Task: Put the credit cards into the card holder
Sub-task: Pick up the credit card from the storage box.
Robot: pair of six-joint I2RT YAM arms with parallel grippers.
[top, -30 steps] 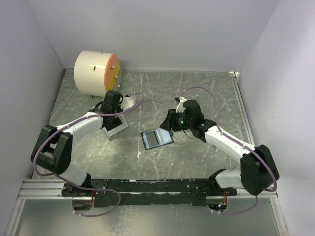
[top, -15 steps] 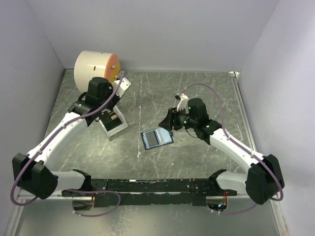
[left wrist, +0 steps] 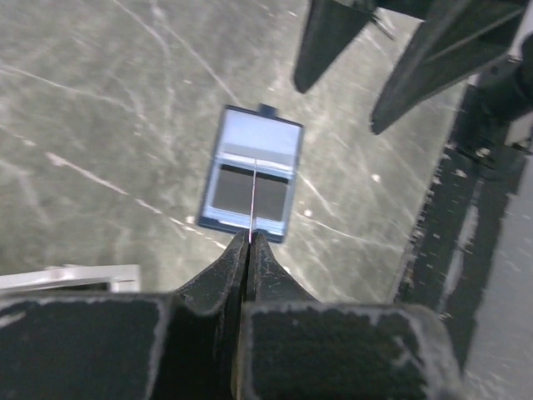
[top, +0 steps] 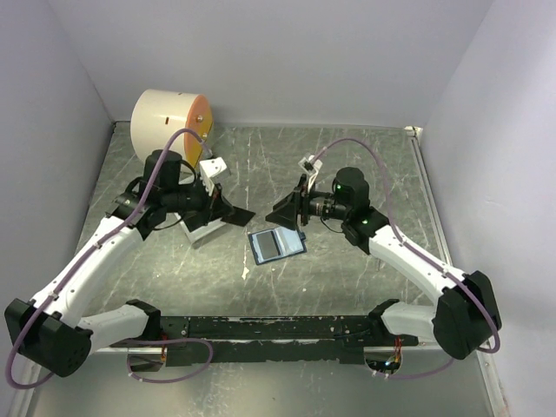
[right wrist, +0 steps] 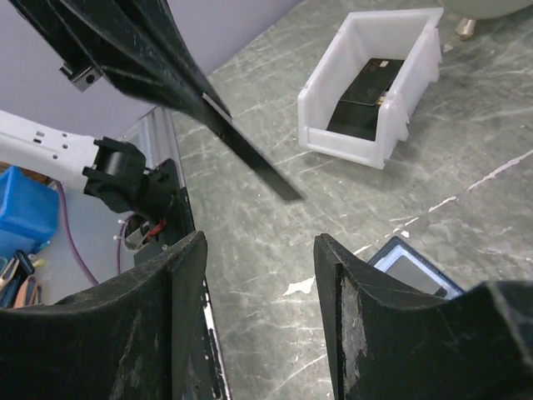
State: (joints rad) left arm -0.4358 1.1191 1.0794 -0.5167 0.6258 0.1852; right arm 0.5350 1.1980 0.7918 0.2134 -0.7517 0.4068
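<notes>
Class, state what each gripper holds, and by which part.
Left gripper pinches a dark card by one end, the rest jutting free. Right gripper, open, holds nothing.

The table (top: 261, 156) looks like grey-green marbled stone, smooth with a faint sheen and pale veins. The white bin (right wrist: 366, 92) is slightly glossy moulded plastic. The left gripper (left wrist: 250, 242) and right gripper (right wrist: 258, 242) are matt black, grainy plastic. The dark credit card (right wrist: 250, 158) looks smooth and the card holder (left wrist: 252, 179) rim dull navy.

The navy folding card holder (top: 277, 242) lay open on the worktop (top: 347, 165), pale pockets up. The left hand (left wrist: 250, 238) pinched a thin dark card (right wrist: 258, 167) nearby; a second dark card (right wrist: 365, 90) lay in a white plastic tray (right wrist: 333, 125).
</notes>
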